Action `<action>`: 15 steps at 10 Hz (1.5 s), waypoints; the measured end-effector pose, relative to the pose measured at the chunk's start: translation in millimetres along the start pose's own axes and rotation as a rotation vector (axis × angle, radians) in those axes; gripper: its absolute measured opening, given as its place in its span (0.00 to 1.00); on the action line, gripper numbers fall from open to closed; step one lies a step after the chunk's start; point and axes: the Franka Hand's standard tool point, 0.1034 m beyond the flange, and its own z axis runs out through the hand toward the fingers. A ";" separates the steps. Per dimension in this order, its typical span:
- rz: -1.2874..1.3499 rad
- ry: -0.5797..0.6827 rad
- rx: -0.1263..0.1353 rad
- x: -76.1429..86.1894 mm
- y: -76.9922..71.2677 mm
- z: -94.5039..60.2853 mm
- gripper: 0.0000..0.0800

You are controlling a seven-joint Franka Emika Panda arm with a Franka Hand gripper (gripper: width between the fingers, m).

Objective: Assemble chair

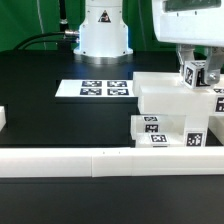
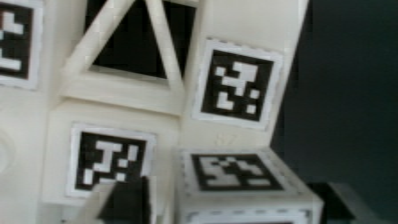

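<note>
**Chair assembly: post at the frame, end effector holding it**

1. Long low white rail (image 1: pixel 100 157). Nearest item in the exterior view, lying across the front of the black table (image 1: pixel 60 120). Not a chair part.

2. Chair (image 1: pixel 170 100). It is a stack of glossy white blocks just behind the rail, toward the exterior view's right. Tagged blocks sit low at the front, with the flat seat slab (image 1: pixel 165 93) above them. My wrist view fills with its X-braced frame (image 2: pixel 84 50) and several tags.

3. Short square post (image 2: pixel 231 175). It carries a tag and sits against the assembly below the frame. I cannot tell whether it is fully seated.

4. End effector (image 2: pixel 228 205). It is over the chair on the exterior view's right. The jaws straddle the post, with one of the fingers (image 2: pixel 121 198) on each side. I read no gap on either side, so they stand partly closed and hold it.

5. Marker board (image 1: pixel 95 88). It lies flat on the table, right beside the chair toward the exterior view's left.

6. Arm base (image 1: pixel 103 35). Farthest item.

Step in hand, as I judge it: fitting this post to the chair. Next move: open the jaws and lift straight clear without nudging the post, then check its seating before I fetch another part.
</note>
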 end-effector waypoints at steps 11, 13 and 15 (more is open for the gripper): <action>-1.093 -0.001 -0.098 1.4 -5.6 -3.3 0.81; -1.247 -0.009 -0.130 1.9 -6.3 -3.5 0.81; -1.376 -0.002 -0.127 3.5 -7.0 -2.9 0.81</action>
